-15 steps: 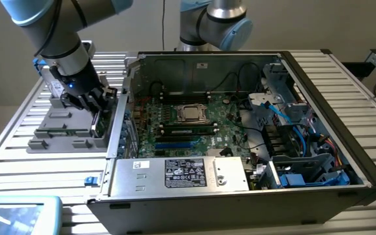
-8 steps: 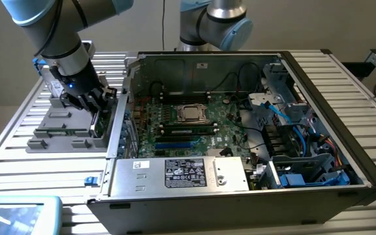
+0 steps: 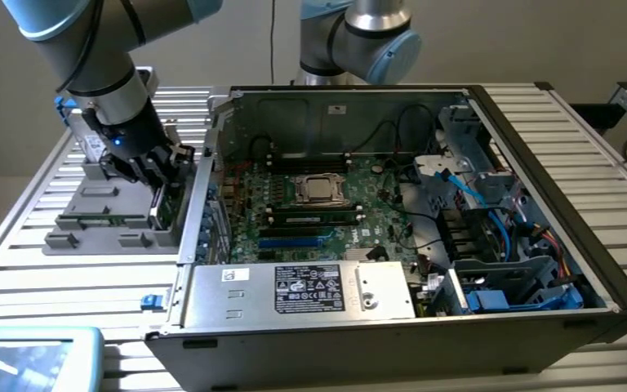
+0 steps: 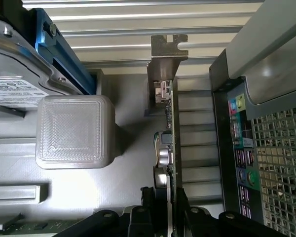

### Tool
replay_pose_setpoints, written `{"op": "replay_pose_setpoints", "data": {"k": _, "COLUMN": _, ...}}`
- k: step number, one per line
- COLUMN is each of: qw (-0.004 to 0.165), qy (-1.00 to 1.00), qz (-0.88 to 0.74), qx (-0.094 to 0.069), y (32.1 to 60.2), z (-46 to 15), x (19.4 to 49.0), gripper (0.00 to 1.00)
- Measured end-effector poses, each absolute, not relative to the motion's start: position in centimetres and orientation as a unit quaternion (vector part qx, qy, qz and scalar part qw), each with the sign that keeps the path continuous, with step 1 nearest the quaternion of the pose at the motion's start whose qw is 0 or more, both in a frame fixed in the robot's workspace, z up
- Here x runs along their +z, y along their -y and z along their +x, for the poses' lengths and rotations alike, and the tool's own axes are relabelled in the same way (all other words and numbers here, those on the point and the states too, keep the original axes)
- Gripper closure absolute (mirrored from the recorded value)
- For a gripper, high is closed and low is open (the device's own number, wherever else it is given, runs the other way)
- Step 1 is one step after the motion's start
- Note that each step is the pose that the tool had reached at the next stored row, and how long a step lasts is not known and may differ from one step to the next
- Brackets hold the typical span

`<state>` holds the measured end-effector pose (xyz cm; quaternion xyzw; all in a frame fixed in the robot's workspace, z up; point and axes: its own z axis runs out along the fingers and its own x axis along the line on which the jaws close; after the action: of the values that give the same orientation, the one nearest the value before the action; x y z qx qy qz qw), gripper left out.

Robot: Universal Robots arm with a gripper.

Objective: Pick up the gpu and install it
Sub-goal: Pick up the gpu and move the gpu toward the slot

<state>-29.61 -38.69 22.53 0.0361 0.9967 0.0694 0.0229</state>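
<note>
The gpu (image 4: 170,133) is gripped edge-on between the fingers (image 4: 147,207) of the gripper (image 4: 164,193), which are narrowed onto its thin board. It is held at the grey holder (image 3: 95,216), just beside the case (image 3: 531,139) but outside it. The pick seems made, although it cannot be told if the card is fully lifted. The install is left to do, as no such card is seen seated on the motherboard (image 3: 291,216).
</note>
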Motion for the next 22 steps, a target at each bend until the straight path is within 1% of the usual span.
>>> {"op": "replay_pose_setpoints", "data": {"k": 14, "qw": 0.023, "qy": -0.997, "qz": 0.034, "qx": 0.068, "y": 38.7, "z": -29.6, "x": 23.0, "gripper": 0.71}}
{"op": "replay_pose_setpoints", "data": {"k": 22, "qw": 0.021, "qy": -0.997, "qz": 0.030, "qx": 0.068, "y": 38.7, "z": -29.6, "x": 24.9, "gripper": 0.71}}
